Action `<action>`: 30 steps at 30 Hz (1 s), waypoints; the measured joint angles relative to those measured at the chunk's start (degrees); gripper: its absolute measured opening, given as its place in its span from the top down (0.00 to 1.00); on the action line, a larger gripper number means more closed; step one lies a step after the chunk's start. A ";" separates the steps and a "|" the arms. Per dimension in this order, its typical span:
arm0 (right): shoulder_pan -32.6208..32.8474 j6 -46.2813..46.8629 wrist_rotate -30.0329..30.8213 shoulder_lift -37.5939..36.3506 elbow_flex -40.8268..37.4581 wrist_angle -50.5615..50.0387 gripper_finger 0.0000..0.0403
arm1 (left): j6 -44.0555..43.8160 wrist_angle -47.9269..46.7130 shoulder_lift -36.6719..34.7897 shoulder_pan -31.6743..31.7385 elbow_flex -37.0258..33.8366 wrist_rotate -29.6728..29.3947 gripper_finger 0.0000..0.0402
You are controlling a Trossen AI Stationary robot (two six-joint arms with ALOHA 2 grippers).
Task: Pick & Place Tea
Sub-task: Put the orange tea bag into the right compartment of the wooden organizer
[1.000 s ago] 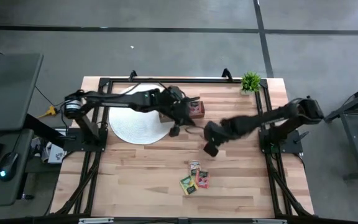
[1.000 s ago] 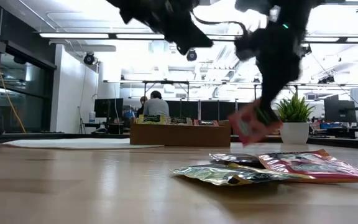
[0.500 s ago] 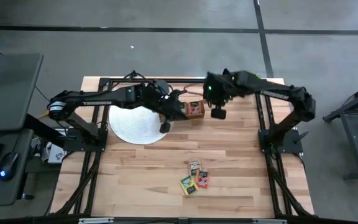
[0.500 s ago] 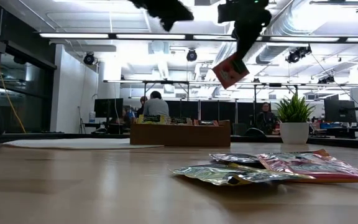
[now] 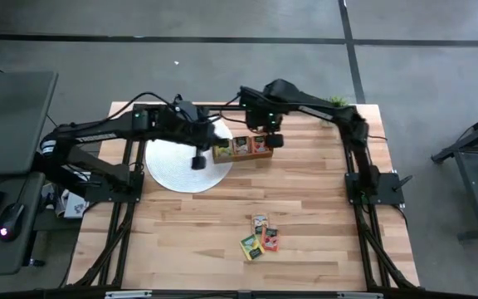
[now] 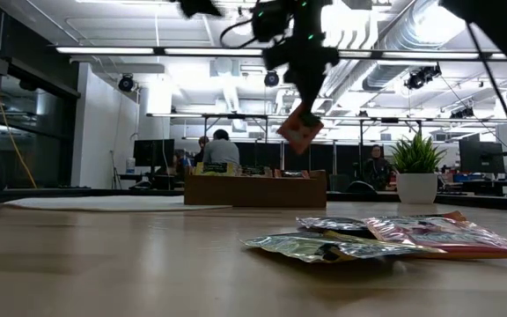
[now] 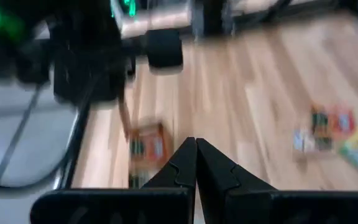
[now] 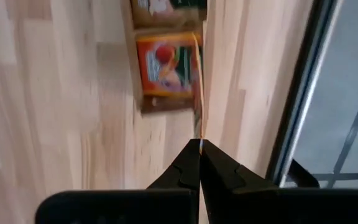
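Note:
A brown wooden tray (image 5: 243, 148) stands at the table's far middle with tea packets in its compartments. My right gripper (image 5: 272, 140) hangs over its right end, shut on a pink-red tea packet (image 6: 299, 129). Several loose tea packets (image 5: 260, 236) lie flat on the table nearer the front, also seen close up in the low view (image 6: 385, 236). My left gripper (image 5: 197, 159) is shut on nothing, raised over the white round mat (image 5: 177, 164) left of the tray. My right gripper pinches the packet's upper edge (image 8: 199, 127) between its two fingertips, coming from above and pointing down. In the right wrist view the packet shows edge-on as a thin line. It hangs tilted below the fingers, lifted clear above the tray's right compartment (image 8: 165, 65).
A small potted plant (image 5: 334, 108) stands at the far right corner. Black frame rails (image 5: 355, 166) run along both sides of the table. Bare wood lies between the tray and the loose packets.
My right gripper has carried the pink-red packet up from beside the loose pile toward the far edge, then left to above the tray, rolling as it went. My left gripper, shut, has drawn back from the tray toward the table's left and risen over the mat.

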 joint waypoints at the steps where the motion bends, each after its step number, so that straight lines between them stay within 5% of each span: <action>1: -0.01 -0.02 -0.33 1.31 0.94 -0.01 1.00 | -0.16 -3.08 -1.21 -0.22 -0.21 -1.27 1.00; 14: 0.81 0.30 -0.41 8.16 0.84 -0.18 1.00 | -1.87 -16.37 -13.96 -4.30 -0.13 -11.79 1.00; 30: 1.98 4.24 -0.40 8.18 -5.38 1.20 1.00 | -1.59 -24.07 -21.29 -5.41 -0.24 -13.96 1.00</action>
